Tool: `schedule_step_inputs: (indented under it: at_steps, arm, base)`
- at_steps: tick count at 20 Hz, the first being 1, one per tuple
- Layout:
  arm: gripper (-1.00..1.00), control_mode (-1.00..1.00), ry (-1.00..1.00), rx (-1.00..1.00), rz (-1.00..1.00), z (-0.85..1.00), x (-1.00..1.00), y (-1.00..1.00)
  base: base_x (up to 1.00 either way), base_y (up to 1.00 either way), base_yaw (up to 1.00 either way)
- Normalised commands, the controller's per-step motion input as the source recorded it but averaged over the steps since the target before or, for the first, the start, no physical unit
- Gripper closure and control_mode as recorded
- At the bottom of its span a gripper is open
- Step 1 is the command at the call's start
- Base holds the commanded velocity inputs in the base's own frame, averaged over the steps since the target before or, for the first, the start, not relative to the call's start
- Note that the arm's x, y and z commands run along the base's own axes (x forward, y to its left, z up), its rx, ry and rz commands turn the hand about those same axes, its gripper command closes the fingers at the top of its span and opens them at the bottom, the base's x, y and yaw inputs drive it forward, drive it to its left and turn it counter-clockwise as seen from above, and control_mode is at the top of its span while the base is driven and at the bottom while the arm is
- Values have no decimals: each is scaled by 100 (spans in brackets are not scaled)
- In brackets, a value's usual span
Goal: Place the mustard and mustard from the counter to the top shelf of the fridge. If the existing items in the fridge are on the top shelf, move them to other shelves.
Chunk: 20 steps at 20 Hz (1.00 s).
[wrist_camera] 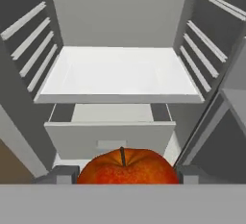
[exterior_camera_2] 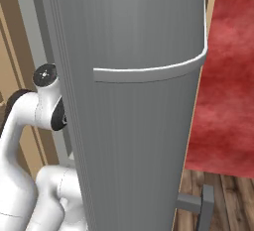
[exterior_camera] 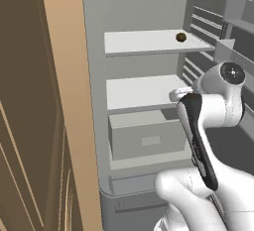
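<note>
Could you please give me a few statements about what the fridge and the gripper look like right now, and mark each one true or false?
1. The gripper holds a red-orange apple between its fingers. True.
2. A small dark brown lump sits on the top shelf of the fridge. True.
3. The shelf straight ahead of the hand carries two mustard containers. False: that shelf is bare.
4. The fridge door is shut. False: it stands open, and the shelves show inside.
5. A pale drawer box sits below the second shelf. True.
</note>
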Motion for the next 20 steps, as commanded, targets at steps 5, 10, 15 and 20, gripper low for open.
schedule_step_inputs:
  at_steps: [5, 10, 15, 20]
  arm:
    - [100, -100, 0, 11, 0, -43, 90, -12]
    - [100, -100, 0, 4, 0, -9, 94, 0]
    - [100, -100, 0, 0, 0, 0, 75, 0]
    - [100, -100, 2, 0, 0, -27, 31, 0]
  base:
    - [0, 0, 0]
    - [0, 0, 0]
    - [0, 0, 0]
    - [0, 0, 0]
